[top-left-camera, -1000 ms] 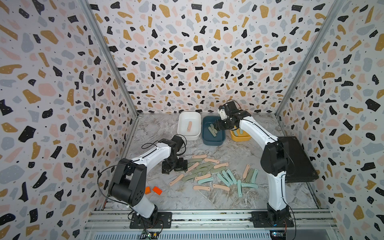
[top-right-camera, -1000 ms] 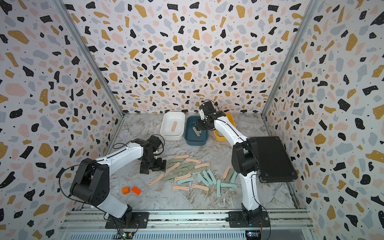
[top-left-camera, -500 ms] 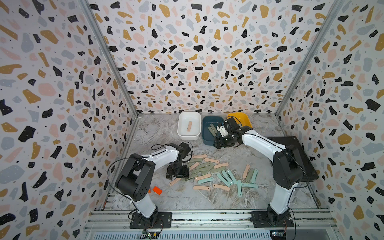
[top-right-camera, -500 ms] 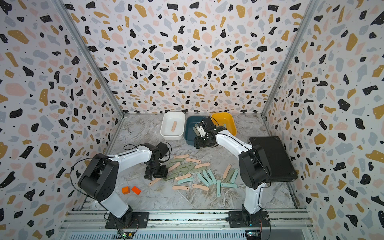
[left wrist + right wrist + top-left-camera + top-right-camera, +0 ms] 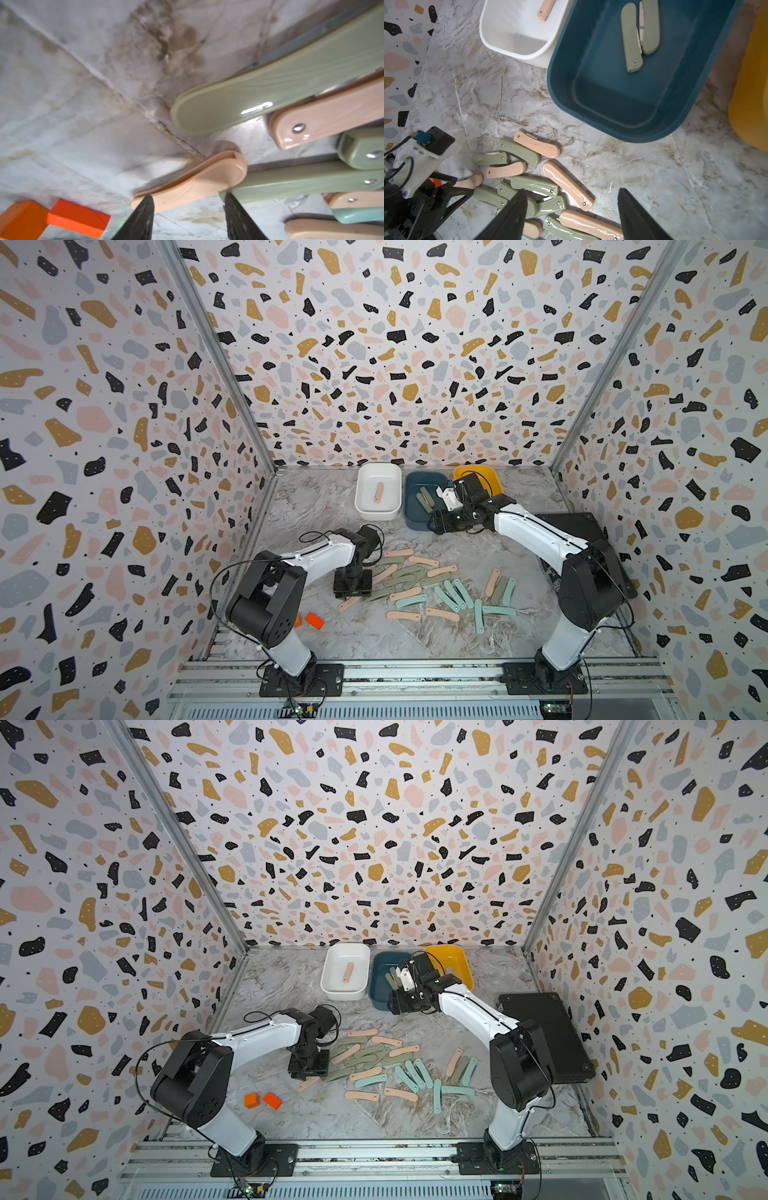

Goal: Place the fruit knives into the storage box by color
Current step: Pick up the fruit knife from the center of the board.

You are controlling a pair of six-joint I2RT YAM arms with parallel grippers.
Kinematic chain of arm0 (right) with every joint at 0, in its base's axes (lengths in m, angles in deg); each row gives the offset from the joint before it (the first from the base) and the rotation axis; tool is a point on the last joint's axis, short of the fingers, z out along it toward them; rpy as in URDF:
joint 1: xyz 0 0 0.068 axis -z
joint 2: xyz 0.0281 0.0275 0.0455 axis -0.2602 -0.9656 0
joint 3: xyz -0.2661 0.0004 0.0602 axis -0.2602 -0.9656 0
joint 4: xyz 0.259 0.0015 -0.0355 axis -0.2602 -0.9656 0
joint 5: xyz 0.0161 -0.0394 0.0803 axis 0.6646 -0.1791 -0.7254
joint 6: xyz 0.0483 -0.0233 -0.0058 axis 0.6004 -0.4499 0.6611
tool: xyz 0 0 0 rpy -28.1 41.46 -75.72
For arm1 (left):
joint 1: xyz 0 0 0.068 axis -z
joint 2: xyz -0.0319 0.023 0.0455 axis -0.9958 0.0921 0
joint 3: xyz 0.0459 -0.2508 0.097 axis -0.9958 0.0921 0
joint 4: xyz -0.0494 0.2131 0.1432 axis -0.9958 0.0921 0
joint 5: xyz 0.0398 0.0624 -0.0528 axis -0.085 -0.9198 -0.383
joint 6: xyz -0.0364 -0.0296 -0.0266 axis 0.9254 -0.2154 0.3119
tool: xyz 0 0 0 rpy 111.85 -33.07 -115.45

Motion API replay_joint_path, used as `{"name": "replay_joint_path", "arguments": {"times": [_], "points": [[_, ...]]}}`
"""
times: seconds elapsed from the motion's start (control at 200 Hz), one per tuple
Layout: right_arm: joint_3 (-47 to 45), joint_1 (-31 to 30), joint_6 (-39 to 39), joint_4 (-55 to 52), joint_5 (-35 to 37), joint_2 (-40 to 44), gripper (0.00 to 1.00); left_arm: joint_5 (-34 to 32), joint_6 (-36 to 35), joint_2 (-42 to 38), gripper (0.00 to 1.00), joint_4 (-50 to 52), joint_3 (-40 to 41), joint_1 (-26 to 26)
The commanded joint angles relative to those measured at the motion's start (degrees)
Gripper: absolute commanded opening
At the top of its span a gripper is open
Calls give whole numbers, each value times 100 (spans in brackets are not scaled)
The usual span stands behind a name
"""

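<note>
Several pink, green and teal fruit knives (image 5: pixel 424 585) lie scattered mid-table. My left gripper (image 5: pixel 352 587) is low at the pile's left end, pointing down. In the left wrist view its jaws (image 5: pixel 189 199) stand apart over bare table, and a pink knife (image 5: pixel 193 182) lies just past the fingertips, near one finger (image 5: pixel 143 218). My right gripper (image 5: pixel 440 524) hangs open and empty at the front of the blue storage box (image 5: pixel 415 524). That box holds two green knives (image 5: pixel 631 41). The white storage box (image 5: pixel 376 512) holds one pink knife (image 5: pixel 378 492). The yellow storage box (image 5: pixel 473 472) stands behind the right wrist.
Two small orange blocks (image 5: pixel 272 1100) lie near the left arm's base. A black flat slab (image 5: pixel 544 1036) lies along the right wall. The three boxes stand in a row against the back wall. Patterned walls close in three sides.
The right gripper has come back from above the blue box to its front edge. The left gripper has dropped to the pile's left end and its jaws have narrowed.
</note>
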Motion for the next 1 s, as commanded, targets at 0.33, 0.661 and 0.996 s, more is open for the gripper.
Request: {"name": "replay_joint_path", "arguments": {"times": [0.33,0.661,0.996], "points": [[-317,-10,86,151,-124,363,72,-607,348,-140,48,112,139,-87],[-381,-13,114,213,-184,404,72,-505,505,-450,46,101,276,-96],[-436,-11,132,222,-191,447,72,-176,502,-104,53,-308,565,-96]]}}
